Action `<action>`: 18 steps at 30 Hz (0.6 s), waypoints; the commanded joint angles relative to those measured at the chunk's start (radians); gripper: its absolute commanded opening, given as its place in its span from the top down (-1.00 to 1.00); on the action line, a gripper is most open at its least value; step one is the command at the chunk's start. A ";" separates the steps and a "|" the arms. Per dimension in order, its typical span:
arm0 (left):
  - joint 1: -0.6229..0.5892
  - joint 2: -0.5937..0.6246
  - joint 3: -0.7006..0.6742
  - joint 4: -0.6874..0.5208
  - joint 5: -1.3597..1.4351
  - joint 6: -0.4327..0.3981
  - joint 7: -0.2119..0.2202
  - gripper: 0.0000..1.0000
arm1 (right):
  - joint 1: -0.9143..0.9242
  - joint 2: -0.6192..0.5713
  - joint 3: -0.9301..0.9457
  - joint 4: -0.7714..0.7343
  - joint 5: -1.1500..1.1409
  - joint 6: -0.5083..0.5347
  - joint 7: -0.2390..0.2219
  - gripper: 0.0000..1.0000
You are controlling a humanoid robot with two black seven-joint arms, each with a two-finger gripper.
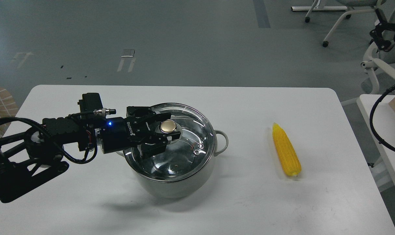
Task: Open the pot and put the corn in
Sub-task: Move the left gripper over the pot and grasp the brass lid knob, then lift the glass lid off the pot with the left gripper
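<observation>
Head view is showing the left tool [163, 130] reaching in from the left over the pot [174, 176], its fingers straddling the lid's gold knob [168, 126]; whether they are already pinching it I cannot tell. The glass lid [181, 143] is covering the pot, so lifting comes first. The corn [286, 150] is lying well apart to the right on the counter [249, 202].
</observation>
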 commanded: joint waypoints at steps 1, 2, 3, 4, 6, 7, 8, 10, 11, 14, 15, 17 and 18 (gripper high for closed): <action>0.003 0.000 0.001 0.012 0.001 0.022 0.000 -0.15 | 0.002 0.003 0.002 -0.002 0.001 0.000 0.000 -1.00; 0.006 0.000 0.001 0.015 0.001 0.022 0.000 -0.09 | 0.002 0.003 0.001 0.000 0.001 0.000 0.000 -1.00; 0.009 0.000 0.001 0.015 0.001 0.022 0.000 -0.01 | 0.000 0.005 0.001 -0.002 0.001 0.000 0.000 -1.00; 0.009 0.000 0.001 0.015 -0.001 0.022 0.000 0.04 | 0.002 0.005 0.001 -0.002 0.001 0.000 0.000 -1.00; 0.009 0.000 0.000 0.015 0.001 0.023 0.000 0.14 | 0.000 0.006 0.002 -0.002 0.001 0.000 0.000 -1.00; 0.009 0.000 -0.002 0.015 0.001 0.023 0.000 0.19 | 0.000 0.008 0.002 -0.002 0.001 0.000 0.000 -1.00; 0.007 0.000 -0.002 0.015 0.001 0.023 0.000 0.21 | 0.000 0.008 0.005 -0.002 0.001 0.000 0.000 -1.00; 0.004 0.002 -0.005 0.011 0.001 0.023 0.000 0.28 | 0.000 0.008 0.011 -0.002 0.001 0.000 0.000 -1.00; 0.003 0.005 -0.006 0.008 0.001 0.023 0.000 0.28 | 0.000 0.008 0.013 -0.003 0.001 0.000 0.000 -1.00; -0.003 0.017 -0.025 -0.028 -0.001 0.026 0.000 0.28 | 0.000 0.008 0.013 -0.003 0.001 0.000 0.000 -1.00; -0.003 0.031 -0.041 -0.044 -0.002 0.026 0.000 0.28 | 0.000 0.008 0.013 -0.003 0.001 0.000 0.000 -1.00; -0.003 0.071 -0.075 -0.066 -0.004 0.028 0.000 0.28 | 0.000 0.006 0.013 -0.003 0.001 0.000 0.000 -1.00; -0.002 0.083 -0.087 -0.075 -0.005 0.028 0.000 0.28 | 0.002 0.006 0.013 -0.003 0.001 0.000 0.000 -1.00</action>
